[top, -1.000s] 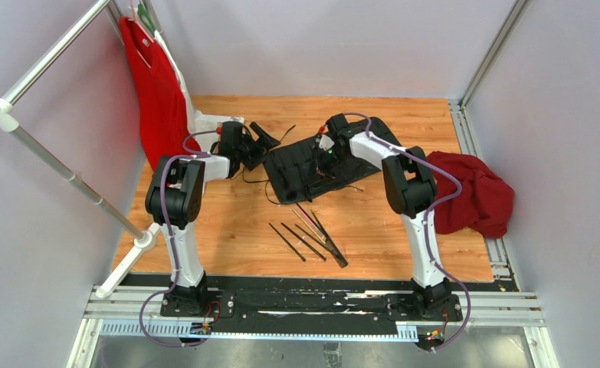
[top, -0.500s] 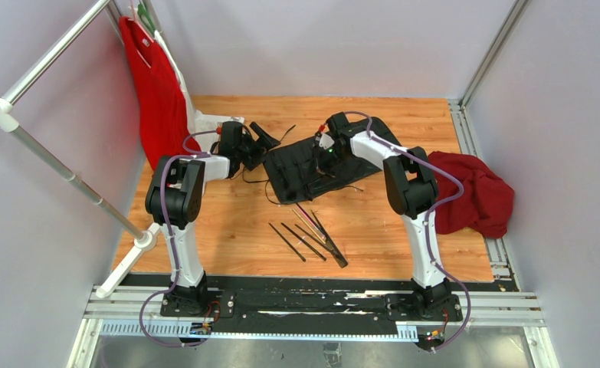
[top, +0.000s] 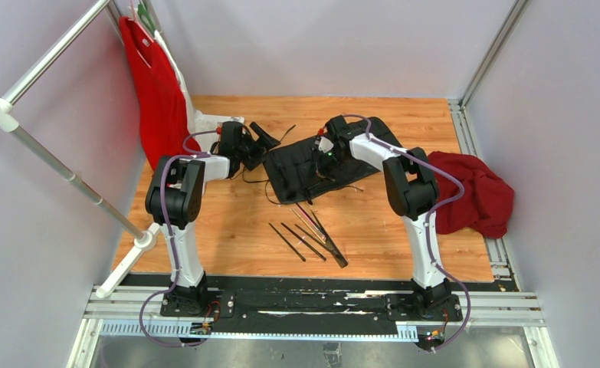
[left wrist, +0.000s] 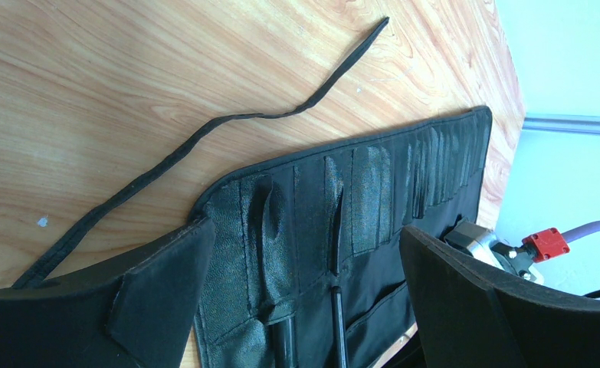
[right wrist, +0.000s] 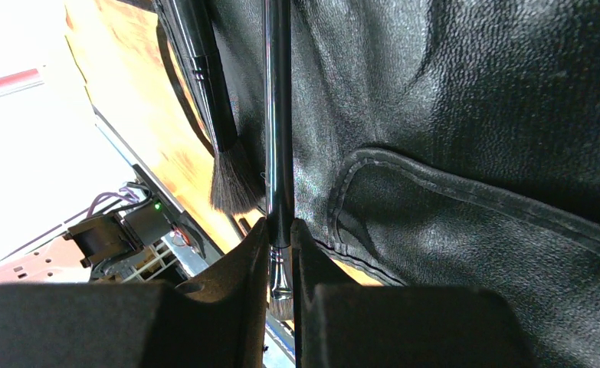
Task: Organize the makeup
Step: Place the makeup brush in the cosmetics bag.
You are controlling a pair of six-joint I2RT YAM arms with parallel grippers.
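Both arms reach forward over the wooden table (top: pixel 373 222), elbows raised and wrists turned in toward the black brush roll (top: pixel 300 165) that lies between them. The right gripper (right wrist: pixel 280 234) sits low over the roll, its fingers pinched tight on a thin black brush (right wrist: pixel 278 115) that lies on the fabric beside a fuller-headed brush (right wrist: pixel 224 153). The left gripper (left wrist: pixel 304 238) hovers at the roll's left end, jaws spread wide above the slots. Several loose brushes (top: pixel 309 234) lie on the table nearer the bases.
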